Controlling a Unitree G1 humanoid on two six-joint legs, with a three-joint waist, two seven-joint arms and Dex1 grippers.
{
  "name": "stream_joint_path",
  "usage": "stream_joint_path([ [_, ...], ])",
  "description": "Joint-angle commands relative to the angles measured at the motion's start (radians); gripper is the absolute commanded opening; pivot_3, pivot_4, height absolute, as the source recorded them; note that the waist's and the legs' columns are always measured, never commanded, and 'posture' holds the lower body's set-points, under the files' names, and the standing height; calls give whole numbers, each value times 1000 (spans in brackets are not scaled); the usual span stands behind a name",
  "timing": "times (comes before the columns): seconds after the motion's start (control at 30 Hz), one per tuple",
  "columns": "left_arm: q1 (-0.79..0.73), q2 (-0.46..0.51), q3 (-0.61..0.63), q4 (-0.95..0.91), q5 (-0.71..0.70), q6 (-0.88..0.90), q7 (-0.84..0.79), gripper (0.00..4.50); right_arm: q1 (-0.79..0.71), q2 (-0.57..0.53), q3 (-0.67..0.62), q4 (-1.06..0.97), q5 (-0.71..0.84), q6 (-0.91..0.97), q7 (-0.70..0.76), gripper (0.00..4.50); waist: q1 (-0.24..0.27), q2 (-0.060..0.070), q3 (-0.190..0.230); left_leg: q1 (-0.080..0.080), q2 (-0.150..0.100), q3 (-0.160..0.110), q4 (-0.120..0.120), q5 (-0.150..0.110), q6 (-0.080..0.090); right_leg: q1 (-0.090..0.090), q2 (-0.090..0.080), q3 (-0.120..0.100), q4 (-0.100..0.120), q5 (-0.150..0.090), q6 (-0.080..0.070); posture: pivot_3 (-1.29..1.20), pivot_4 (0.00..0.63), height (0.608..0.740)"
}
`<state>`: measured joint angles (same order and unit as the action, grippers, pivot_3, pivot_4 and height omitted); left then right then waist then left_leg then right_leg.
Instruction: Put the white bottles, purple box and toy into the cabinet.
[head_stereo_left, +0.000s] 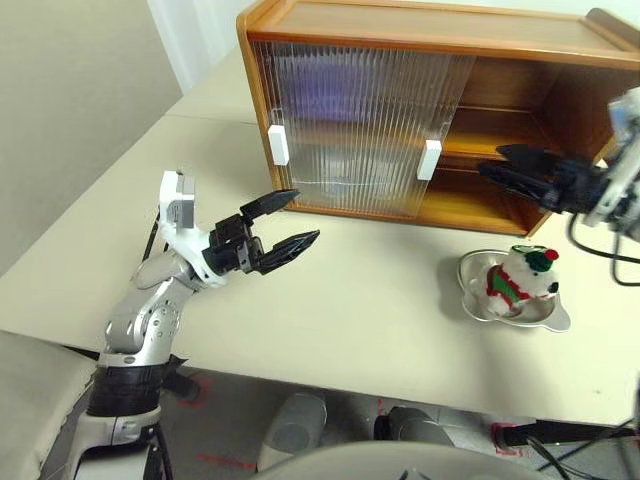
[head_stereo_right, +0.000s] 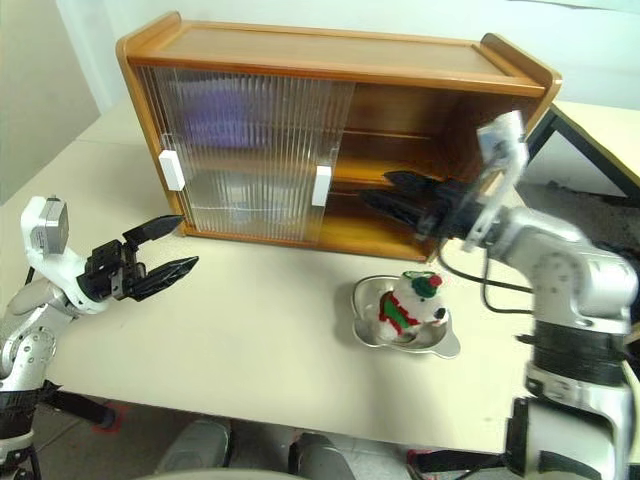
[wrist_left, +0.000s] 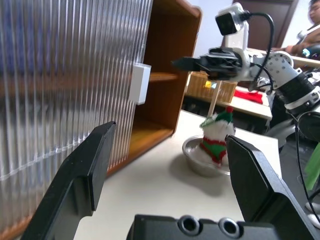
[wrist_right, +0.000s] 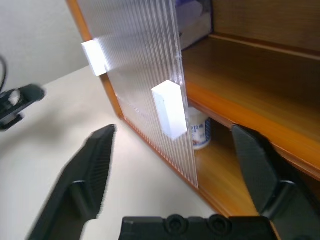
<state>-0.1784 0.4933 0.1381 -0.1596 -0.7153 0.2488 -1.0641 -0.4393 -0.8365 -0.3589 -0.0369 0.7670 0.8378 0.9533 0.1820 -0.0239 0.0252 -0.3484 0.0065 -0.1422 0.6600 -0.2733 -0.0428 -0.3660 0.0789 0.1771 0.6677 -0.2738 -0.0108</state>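
On the near part of the cream tabletop (head_stereo_left: 380, 320), toward the robot's left, the left gripper (head_stereo_left: 290, 222) is seen hovering above the surface, its two black fingers (head_stereo_left: 268, 203) spread apart with nothing between them. It is directed toward the lower left front of the cabinet and stands apart from it.

Toward the right, on the tabletop in front of the cabinet's open side, a shiny steel bowl (head_stereo_left: 478, 305) is shown. The toy (head_stereo_left: 520, 278), a white plush bear in a red-and-green striped sweater and a green-and-red hat, is seated upright in this bowl.

Above and just behind the bowl, the right gripper (head_stereo_right: 385, 200) is held level at the open right half of the cabinet, pointing toward the sliding doors. In the right wrist view its fingers (wrist_right: 97, 165) are seen spread wide and empty.

Farthest back, the cabinet (head_stereo_right: 330, 55) rests on the tabletop. Both ribbed translucent doors (head_stereo_left: 350, 120), each with a white handle (head_stereo_left: 279, 146), are stacked over its left half, and the right half is left open. One white bottle (wrist_right: 200, 131) is seen on the bottom shelf just behind the doors' edge. A purple blur, taken for the purple box (head_stereo_left: 325, 90), is seen through the doors on the upper shelf.
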Motion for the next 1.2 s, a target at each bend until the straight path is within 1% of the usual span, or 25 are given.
stream_joint_path([
  [0.03, -13, -6, -12, 6, 2, 4, -12, 4500, 70, -67, -79, -20, 54, 40, 62, 4485, -1, -1, 0, 0, 0, 0, 0, 0, 0, 0, 0, 0, 0, -2, 4, 188, 37, 740],
  [0.1, -19, -8, -15, 17, 5, 2, -17, 4500, 132, -97, -120, -29, 67, 37, 95, 4485, -3, -1, 1, 0, 0, 1, 0, 0, 0, 0, 1, 0, 0, -4, 6, 180, 40, 740],
  [0.2, -24, -9, -16, 29, 9, 1, -26, 4500, 236, -103, -174, -59, 78, 16, 130, 4485, -7, -2, 1, 0, 0, 3, 1, -1, 2, 1, 3, 1, 0, -5, 9, 175, 41, 740],
  [0.3, -29, -4, -14, 47, 17, -1, -33, 4500, 330, -42, -241, -106, 105, -18, 124, 4485, -13, -3, 2, 0, 0, 3, 2, -7, 12, 1, 4, 1, 0, -6, 10, 166, 40, 740],
  [0.47, -29, -2, -14, 57, 23, -3, -42, 4500, 376, 55, -269, -157, 156, -64, 106, 4485, -29, -3, 2, 1, 0, 7, 3, -8, 14, 3, 6, 0, 0, -7, 16, 161, 41, 740],
  [0.57, -35, 2, -11, 66, 25, -3, -48, 4500, 430, 105, -255, -210, 141, -141, 128, 4485, -42, -4, 3, 3, 0, 8, 3, -9, 16, 8, 6, 0, 0, -7, 18, 154, 41, 740],
  [0.63, -37, 4, -12, 70, 25, -3, -51, 4500, 458, 113, -245, -211, 116, -187, 140, 4485, -47, -4, 3, 4, 0, 7, 4, -9, 16, 8, 6, 0, 0, -7, 18, 151, 41, 740],
  [0.77, -44, 4, -15, 79, 29, -3, -55, 4500, 523, 81, -185, -180, -1, -286, 169, 4485, -54, -5, 3, 5, 0, 7, 5, -10, 17, 8, 5, 1, 0, -7, 18, 149, 43, 740],
  [1.07, -43, 8, -15, 87, 35, -2, -65, 4500, 536, 82, -115, -129, -74, -352, 149, 4485, -68, -5, 3, 5, 1, 6, 5, -10, 17, 7, 5, 3, -1, -7, 18, 155, 43, 740],
  [1.2, -40, 10, -15, 86, 34, -4, -76, 4500, 526, 86, -98, -115, -76, -360, 143, 4485, -68, -5, 3, 5, 1, 6, 5, -10, 17, 7, 5, 3, 0, -7, 18, 156, 42, 740],
])
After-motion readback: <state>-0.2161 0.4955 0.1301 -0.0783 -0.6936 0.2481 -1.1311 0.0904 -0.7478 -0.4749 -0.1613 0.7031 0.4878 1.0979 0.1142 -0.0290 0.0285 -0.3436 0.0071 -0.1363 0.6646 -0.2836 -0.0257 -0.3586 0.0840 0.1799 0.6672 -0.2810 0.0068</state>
